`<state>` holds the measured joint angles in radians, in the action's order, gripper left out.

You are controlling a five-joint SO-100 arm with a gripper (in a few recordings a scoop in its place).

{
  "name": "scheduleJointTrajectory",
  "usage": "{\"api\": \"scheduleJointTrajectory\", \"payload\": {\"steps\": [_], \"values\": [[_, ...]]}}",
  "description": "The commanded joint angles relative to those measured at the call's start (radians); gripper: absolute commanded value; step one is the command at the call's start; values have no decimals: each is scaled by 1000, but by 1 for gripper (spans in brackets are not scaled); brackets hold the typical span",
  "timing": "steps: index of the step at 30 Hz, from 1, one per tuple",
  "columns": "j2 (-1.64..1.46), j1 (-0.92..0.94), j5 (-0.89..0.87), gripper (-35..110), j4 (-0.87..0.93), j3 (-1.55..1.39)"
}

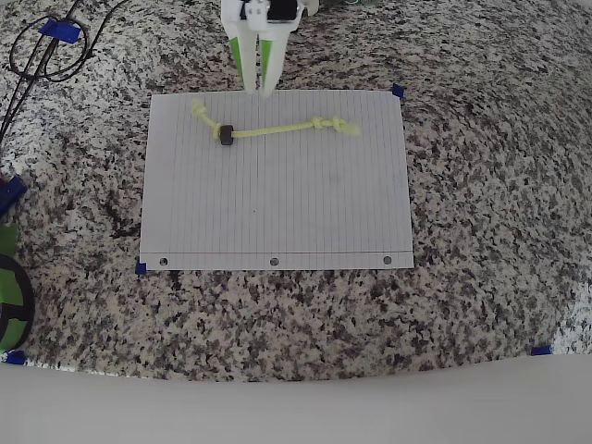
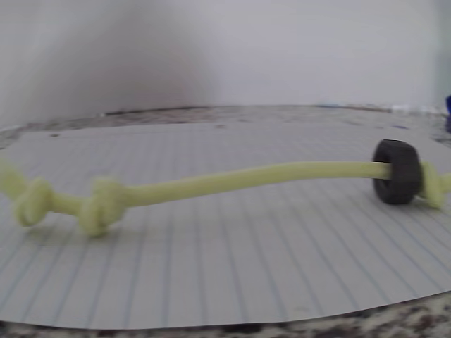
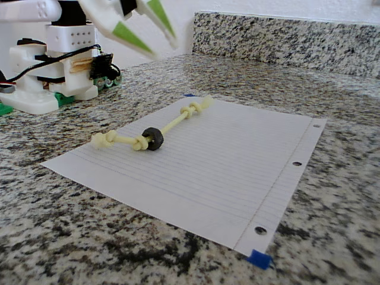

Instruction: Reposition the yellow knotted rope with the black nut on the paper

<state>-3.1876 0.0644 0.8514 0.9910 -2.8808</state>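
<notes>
We see the thin pale yellow knotted rope (image 1: 277,129) lying near the top edge of the white lined sheet of paper (image 1: 277,203) in the overhead view, with the small black ring-shaped nut (image 1: 225,134) threaded on it beside its left knot. Our white-and-green claw (image 3: 155,34) hangs above the speckled granite counter (image 1: 481,185) just past that paper edge, its fingers parted and holding nothing.
</notes>
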Motion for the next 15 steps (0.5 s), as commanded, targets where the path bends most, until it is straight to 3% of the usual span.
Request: {"api": "scheduleJointTrajectory", "payload": {"steps": [1, 10, 15], "values": [[133, 84, 163, 26, -11, 86], [491, 184, 367, 25, 183, 359], [626, 209, 440, 19, 193, 413]]}}
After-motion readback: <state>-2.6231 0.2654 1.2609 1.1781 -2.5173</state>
